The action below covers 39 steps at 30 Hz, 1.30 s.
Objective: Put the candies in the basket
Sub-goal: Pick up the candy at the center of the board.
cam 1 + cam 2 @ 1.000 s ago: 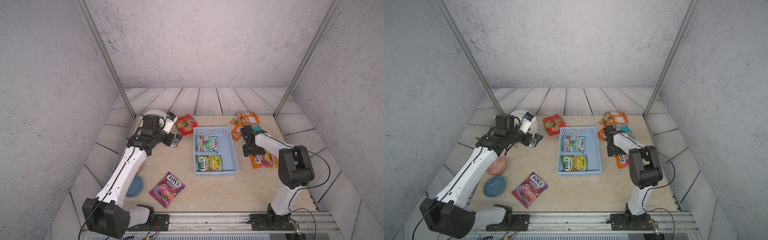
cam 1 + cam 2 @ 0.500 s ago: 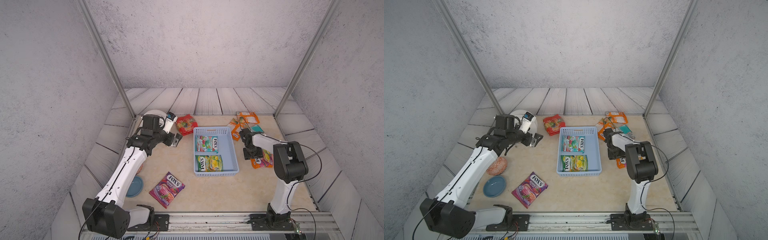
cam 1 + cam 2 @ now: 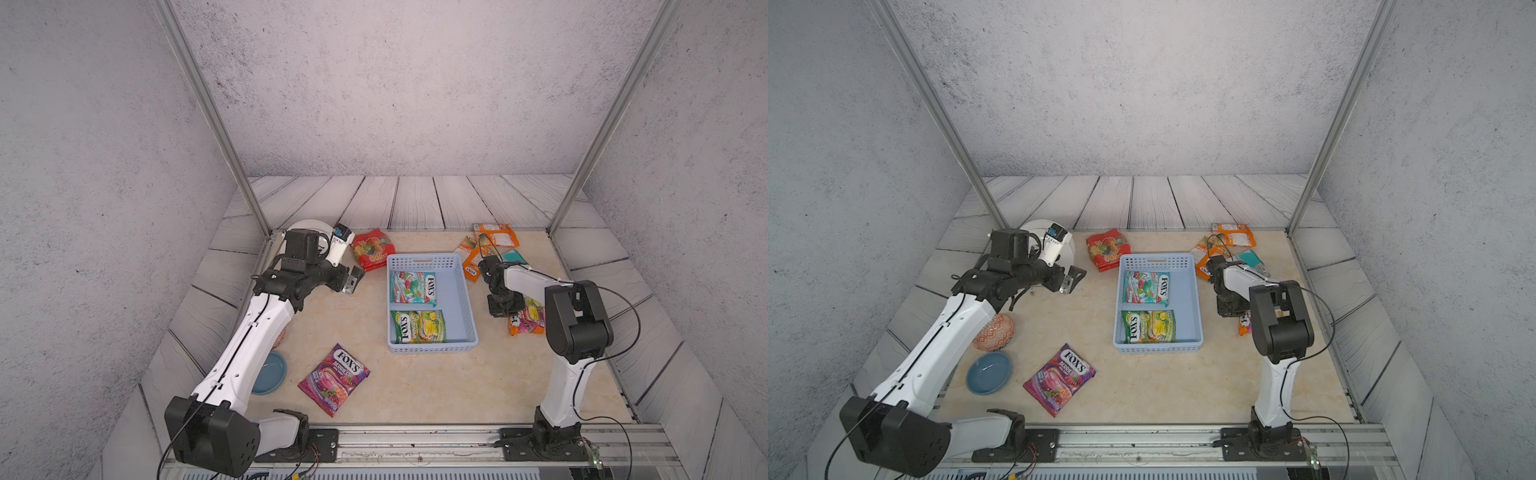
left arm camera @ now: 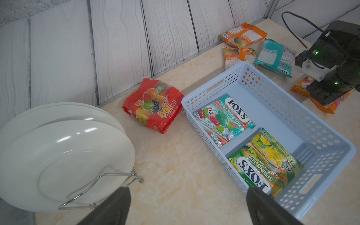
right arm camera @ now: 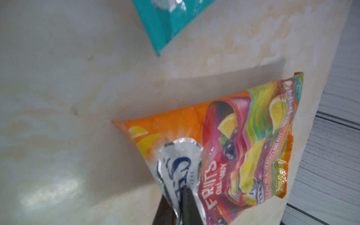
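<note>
Edge grip, guessing because it's flat: right end effector [image 5: 178, 192] clamps the glossy orange candy bag [image 5: 243, 136] on the bench [image 3: 415, 386], right of the pale blue perforated basket [image 3: 466, 291]. Left end effector [image 4: 187, 198] hangs open, empty.

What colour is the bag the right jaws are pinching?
Fox's Fruits bag: orange with multicoloured fruit swirls, best in the right wrist view.
</note>
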### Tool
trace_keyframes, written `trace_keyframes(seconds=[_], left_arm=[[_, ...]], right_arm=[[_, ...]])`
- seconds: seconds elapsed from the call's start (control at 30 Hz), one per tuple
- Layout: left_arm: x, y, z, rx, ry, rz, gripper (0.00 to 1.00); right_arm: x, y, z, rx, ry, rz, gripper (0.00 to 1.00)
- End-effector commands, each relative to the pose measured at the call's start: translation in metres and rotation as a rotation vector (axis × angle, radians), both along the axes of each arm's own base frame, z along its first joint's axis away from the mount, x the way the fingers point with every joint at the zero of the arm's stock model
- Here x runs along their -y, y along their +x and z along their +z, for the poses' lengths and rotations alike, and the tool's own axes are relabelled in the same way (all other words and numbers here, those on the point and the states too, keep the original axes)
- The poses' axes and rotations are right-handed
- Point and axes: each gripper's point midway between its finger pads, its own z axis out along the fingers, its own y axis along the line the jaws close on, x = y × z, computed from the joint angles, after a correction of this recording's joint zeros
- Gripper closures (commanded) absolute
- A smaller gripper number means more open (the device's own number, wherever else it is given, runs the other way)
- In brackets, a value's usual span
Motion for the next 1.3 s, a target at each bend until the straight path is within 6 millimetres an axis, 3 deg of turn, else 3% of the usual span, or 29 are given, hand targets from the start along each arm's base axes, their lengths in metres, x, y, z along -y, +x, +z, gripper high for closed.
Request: trace_keyframes(seconds=[0.0, 0.47, 0.6, 0.8, 1.03, 1.27], left_arm=[[-0.006, 0.0, 0.003, 0.016, 0.006, 0.013, 0.01], [-0.005, -0.003, 0.006, 0.016, -0.008, -0.001, 0.01], [-0.007, -0.002, 0.003, 0.018, 0.0, 0.0, 0.01], [-0.005, -0.001, 0.0, 0.01, -0.002, -0.005, 0.01], [-0.003, 0.001, -0.001, -0.009, -0.012, -0.01, 0.0], [-0.003, 0.0, -0.003, -0.01, -0.012, -0.012, 0.0]], right_arm=[[-0.002, 0.002, 0.026, 0.051, 0.028, 0.009, 1.0], [-0.028, 0.012, 0.127, 0.209, 0.212, -0.008, 1.0], [-0.033, 0.021, 0.166, 0.278, 0.239, 0.008, 1.0], [-0.057, 0.032, 0.219, 0.36, 0.387, 0.042, 1.0], [-0.114, 0.042, 0.247, 0.386, 0.64, 0.061, 1.0], [-0.166, 0.058, 0.251, 0.369, 0.728, 0.13, 1.0]])
